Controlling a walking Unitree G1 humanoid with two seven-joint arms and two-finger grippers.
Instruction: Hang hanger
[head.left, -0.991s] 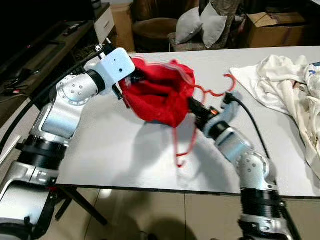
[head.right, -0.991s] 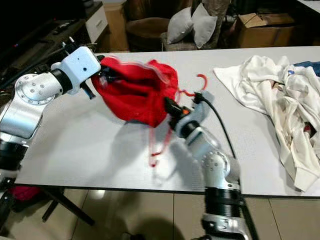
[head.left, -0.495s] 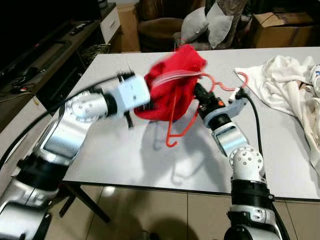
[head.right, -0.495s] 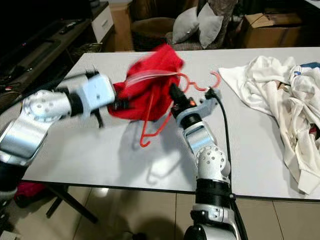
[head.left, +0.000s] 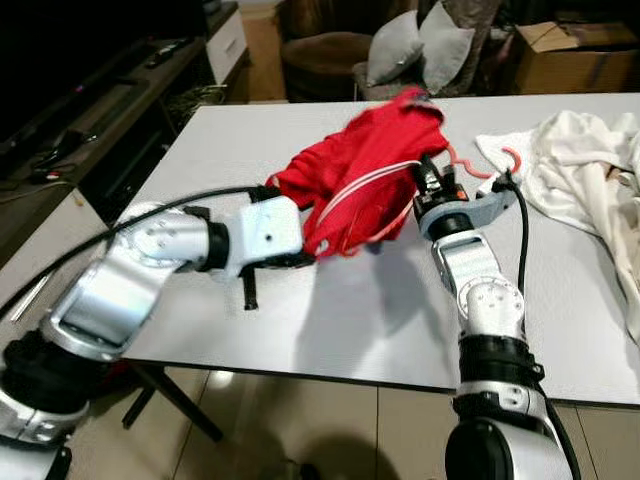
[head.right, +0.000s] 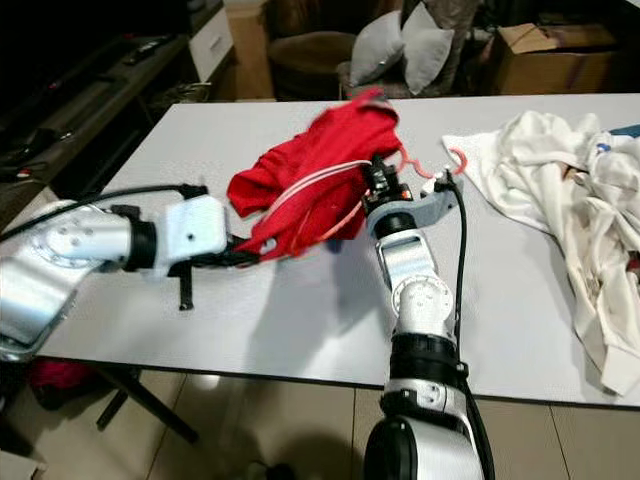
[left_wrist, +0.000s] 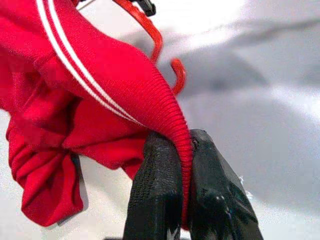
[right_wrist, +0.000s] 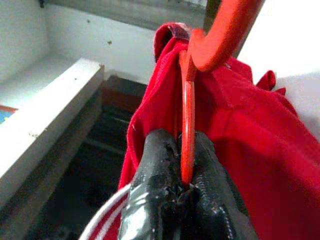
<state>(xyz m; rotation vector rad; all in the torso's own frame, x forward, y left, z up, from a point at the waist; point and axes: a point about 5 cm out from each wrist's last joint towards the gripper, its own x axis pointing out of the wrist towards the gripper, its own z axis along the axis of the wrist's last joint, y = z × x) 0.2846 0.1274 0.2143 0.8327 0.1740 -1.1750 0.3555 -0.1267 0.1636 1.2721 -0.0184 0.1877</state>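
Note:
A red garment (head.left: 365, 165) with white stripes hangs stretched above the white table (head.left: 230, 140), draped over a red plastic hanger (right_wrist: 187, 115). My left gripper (left_wrist: 182, 145) is shut on the garment's ribbed hem at its lower left end (head.left: 300, 258). My right gripper (right_wrist: 185, 150) is shut on the hanger's thin bar just below the hook, on the garment's right side (head.left: 428, 175). The hanger's hook (head.left: 460, 160) sticks out to the right of that gripper. Most of the hanger is hidden inside the cloth.
A pile of white clothes (head.left: 590, 170) lies on the table's right part. Beyond the table stand a chair with grey cushions (head.left: 420, 40) and a cardboard box (head.left: 575, 55). A dark TV stand (head.left: 110, 100) runs along the left.
The left arm has swung down and toward the table's near side, pulling the hem out. The right gripper has moved the hanger back, so the garment now stretches between them.

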